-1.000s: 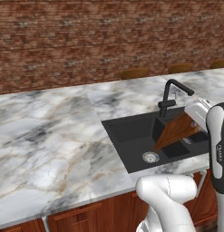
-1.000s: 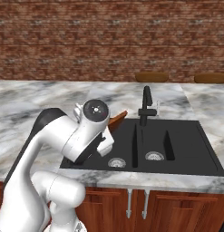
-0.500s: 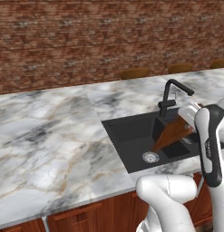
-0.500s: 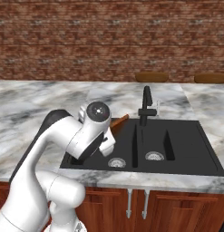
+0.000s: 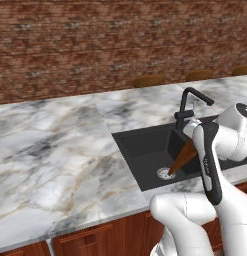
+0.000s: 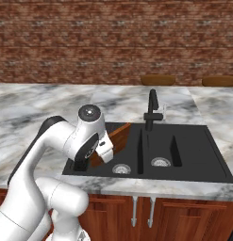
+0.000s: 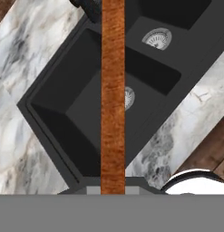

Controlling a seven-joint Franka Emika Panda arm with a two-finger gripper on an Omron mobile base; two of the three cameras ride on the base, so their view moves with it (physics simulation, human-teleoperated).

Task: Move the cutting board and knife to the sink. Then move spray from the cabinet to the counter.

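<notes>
While the arm bends low over the marble counter (image 5: 60,150), its gripper (image 6: 104,149) is clamped narrow on the reddish-brown cutting board (image 6: 113,142), which it holds on edge and tilted over the left basin of the black sink (image 6: 184,162). From the hand view the board (image 7: 113,97) runs as a thin upright strip across the basin, passing just beside the round steel drain (image 7: 128,98). The angular black faucet (image 5: 191,105) stands at the sink's far rim, well short of the brick wall (image 5: 95,45).
</notes>
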